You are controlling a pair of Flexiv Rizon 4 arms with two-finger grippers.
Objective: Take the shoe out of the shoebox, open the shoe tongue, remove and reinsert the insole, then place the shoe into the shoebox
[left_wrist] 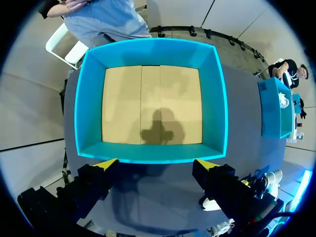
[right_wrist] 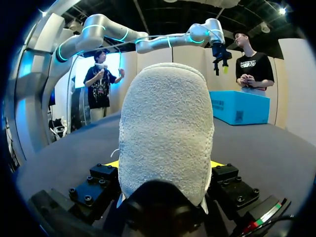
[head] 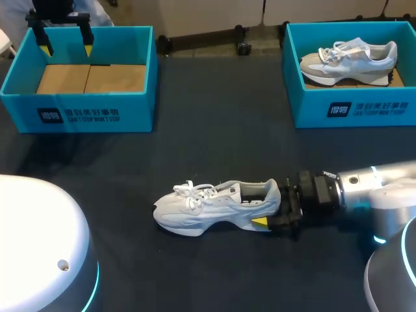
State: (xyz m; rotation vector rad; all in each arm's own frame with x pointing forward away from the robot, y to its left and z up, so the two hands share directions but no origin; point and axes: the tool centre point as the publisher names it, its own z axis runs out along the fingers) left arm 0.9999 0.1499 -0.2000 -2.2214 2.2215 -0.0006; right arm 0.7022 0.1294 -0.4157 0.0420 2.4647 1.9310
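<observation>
White shoe [head: 214, 207] stands on its sole on the dark table [head: 214, 143], mid-table, near the robot's side, out of both boxes. Toe points to my left, heel to my right.

Right gripper [head: 272, 211]: fingers closed onto the heel, one on each side, both touching; right wrist view confirms the heel fills the gap.

Left gripper [head: 65, 44]: hangs above the left shoebox [head: 78, 114], jaws spread wide, holding nothing; cardboard floor of the box shows below.

Right shoebox [head: 354, 107], far right corner, holds a grey-and-white shoe [head: 348, 60]
</observation>
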